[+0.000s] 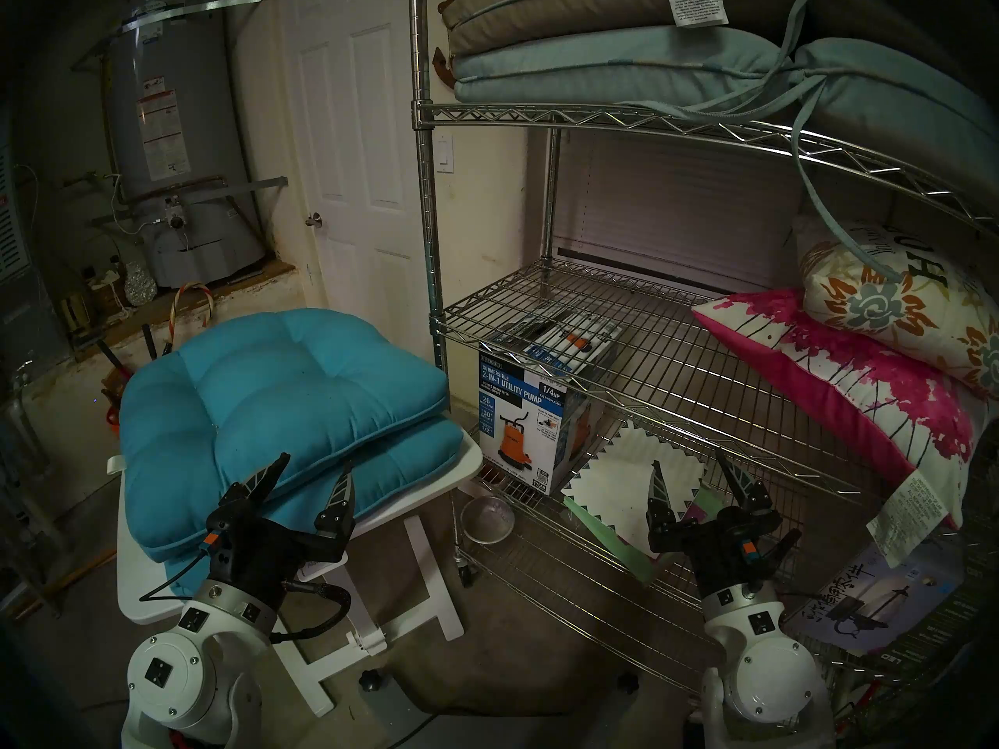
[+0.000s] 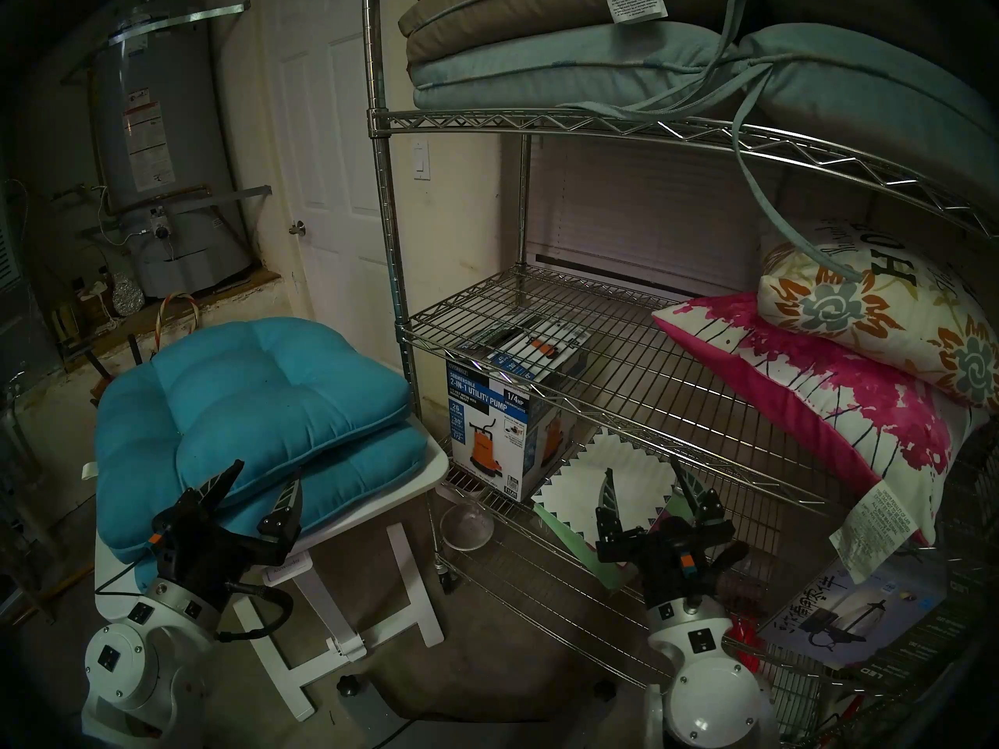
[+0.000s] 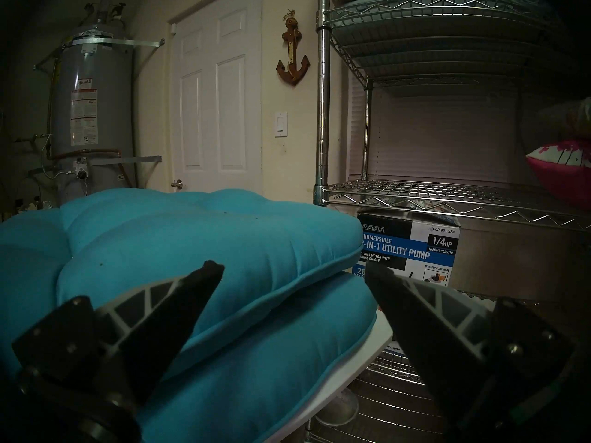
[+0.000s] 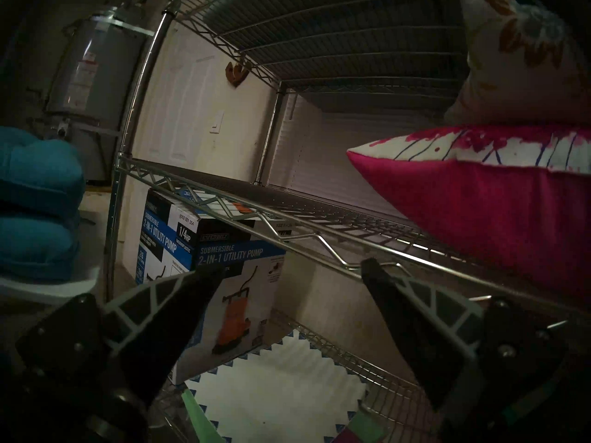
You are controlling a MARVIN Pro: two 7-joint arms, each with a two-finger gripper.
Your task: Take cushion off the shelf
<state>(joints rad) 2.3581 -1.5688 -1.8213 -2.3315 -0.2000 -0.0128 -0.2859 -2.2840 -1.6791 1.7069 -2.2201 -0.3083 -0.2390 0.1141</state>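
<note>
The chrome wire shelf [image 1: 567, 321] fills the right side. Its middle tier holds a pink and white pillow [image 1: 865, 386] with an orange-flowered pillow [image 1: 892, 304] on top. Its top tier holds a light blue cushion [image 1: 594, 67] under a brown one [image 1: 540, 7]. Two teal tufted cushions [image 1: 270, 375] lie stacked on a small white table [image 1: 465, 456] left of the shelf. My left gripper [image 1: 316, 461] is open and empty at their front edge. My right gripper [image 1: 688, 460] is open and empty, in front of the shelf just below the middle tier's front rail [image 4: 319, 237].
A utility pump box [image 1: 519, 413] and white zigzag-edged paper [image 1: 611, 488] sit on the low tier. A clear bowl [image 1: 486, 518] is by the shelf's caster. A flat printed box [image 1: 876, 602] lies low right. A water heater [image 1: 173, 137] and white door [image 1: 351, 164] stand behind.
</note>
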